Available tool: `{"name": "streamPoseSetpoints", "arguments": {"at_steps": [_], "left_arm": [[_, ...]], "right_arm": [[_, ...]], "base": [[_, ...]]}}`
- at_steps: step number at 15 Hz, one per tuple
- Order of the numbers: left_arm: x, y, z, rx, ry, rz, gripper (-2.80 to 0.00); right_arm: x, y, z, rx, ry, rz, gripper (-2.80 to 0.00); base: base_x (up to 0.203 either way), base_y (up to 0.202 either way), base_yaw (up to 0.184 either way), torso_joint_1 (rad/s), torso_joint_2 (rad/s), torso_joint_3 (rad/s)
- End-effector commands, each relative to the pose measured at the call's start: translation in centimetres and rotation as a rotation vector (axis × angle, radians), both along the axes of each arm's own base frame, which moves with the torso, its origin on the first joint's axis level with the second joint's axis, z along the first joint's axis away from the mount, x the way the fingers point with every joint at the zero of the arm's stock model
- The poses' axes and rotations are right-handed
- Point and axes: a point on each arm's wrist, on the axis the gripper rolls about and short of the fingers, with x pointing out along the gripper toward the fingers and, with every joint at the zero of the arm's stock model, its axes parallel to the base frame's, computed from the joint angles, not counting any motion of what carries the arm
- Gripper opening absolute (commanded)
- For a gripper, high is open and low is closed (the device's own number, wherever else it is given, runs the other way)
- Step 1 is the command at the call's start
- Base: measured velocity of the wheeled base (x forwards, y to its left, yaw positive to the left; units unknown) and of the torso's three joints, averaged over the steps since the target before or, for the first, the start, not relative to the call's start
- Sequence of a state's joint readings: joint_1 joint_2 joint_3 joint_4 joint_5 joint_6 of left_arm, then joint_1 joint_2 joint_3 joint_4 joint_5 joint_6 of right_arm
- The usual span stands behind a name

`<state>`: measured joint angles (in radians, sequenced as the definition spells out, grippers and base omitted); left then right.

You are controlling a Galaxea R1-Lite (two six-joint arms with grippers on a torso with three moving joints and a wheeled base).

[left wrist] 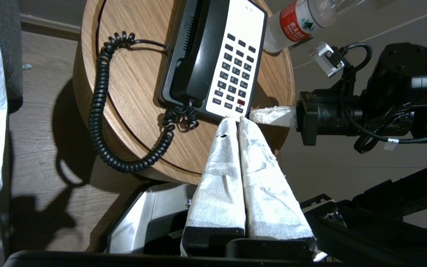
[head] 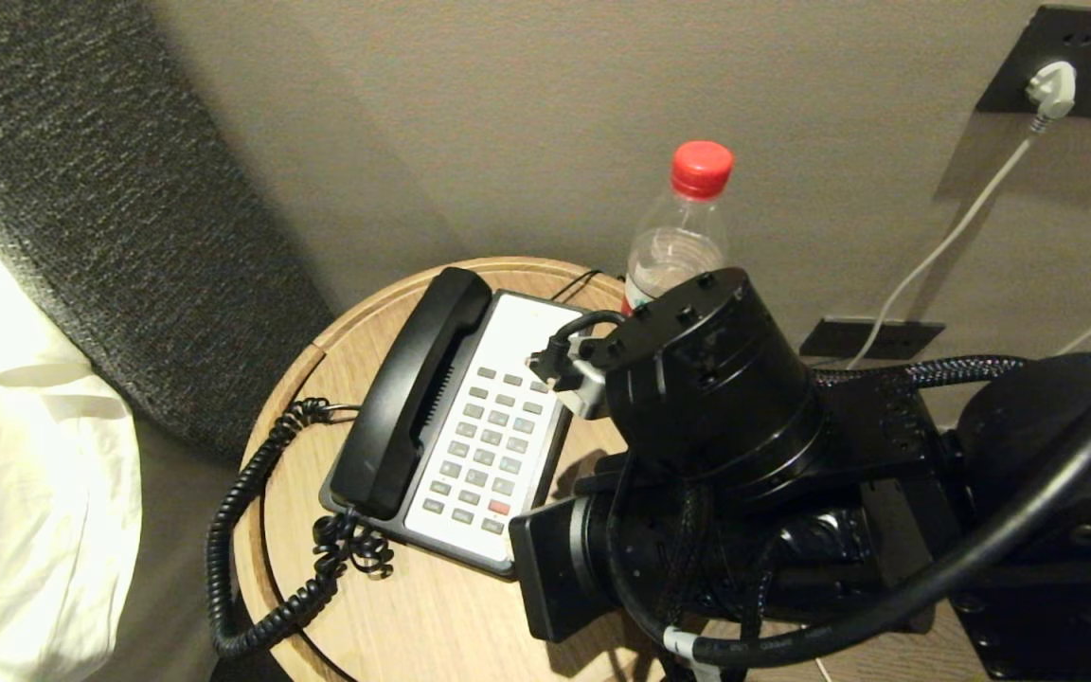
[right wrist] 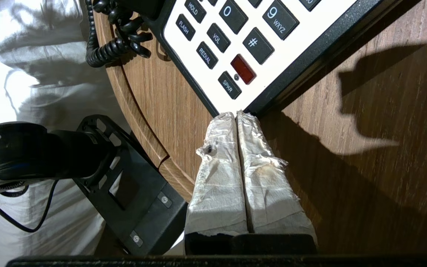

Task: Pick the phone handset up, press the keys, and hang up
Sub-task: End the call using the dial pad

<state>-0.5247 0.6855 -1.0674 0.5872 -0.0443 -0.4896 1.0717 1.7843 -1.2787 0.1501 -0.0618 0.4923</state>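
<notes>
The glossy black phone handset (head: 410,398) (left wrist: 195,55) lies in its cradle on the left side of the phone base (head: 534,327). Its coiled cord (head: 241,530) (left wrist: 101,100) loops over the table's edge. The grey keys (head: 489,445) (right wrist: 235,35) fill the base's white panel. My right gripper (right wrist: 236,114) (left wrist: 252,114) is shut and empty, with its wrapped tips at the base's near right corner beside the SPKR key (right wrist: 229,85). My left gripper (left wrist: 234,120) is also shut and empty. It hangs off the table's near edge, pointing at that same corner.
The phone sits on a round wooden table (head: 432,606) with a raised rim. A clear bottle with a red cap (head: 680,237) stands behind the phone. A bed with white sheets (head: 15,455) and a grey headboard (head: 110,189) lie left. My right arm (head: 725,407) covers the table's right side.
</notes>
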Motion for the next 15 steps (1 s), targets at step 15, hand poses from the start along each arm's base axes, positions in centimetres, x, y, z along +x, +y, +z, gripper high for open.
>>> {"name": "streamPoseSetpoints", "arguments": {"at_steps": [15], "left_arm": [[-0.4,0.2,-0.9,0.003,0.011,-0.003,-2.80]], "right_arm": [[2.1,0.7,-0.4,0.036,-0.048,-0.013,-2.80]], "base": [[0.000,0.000,0.000,0.000,0.00,0.000]]}}
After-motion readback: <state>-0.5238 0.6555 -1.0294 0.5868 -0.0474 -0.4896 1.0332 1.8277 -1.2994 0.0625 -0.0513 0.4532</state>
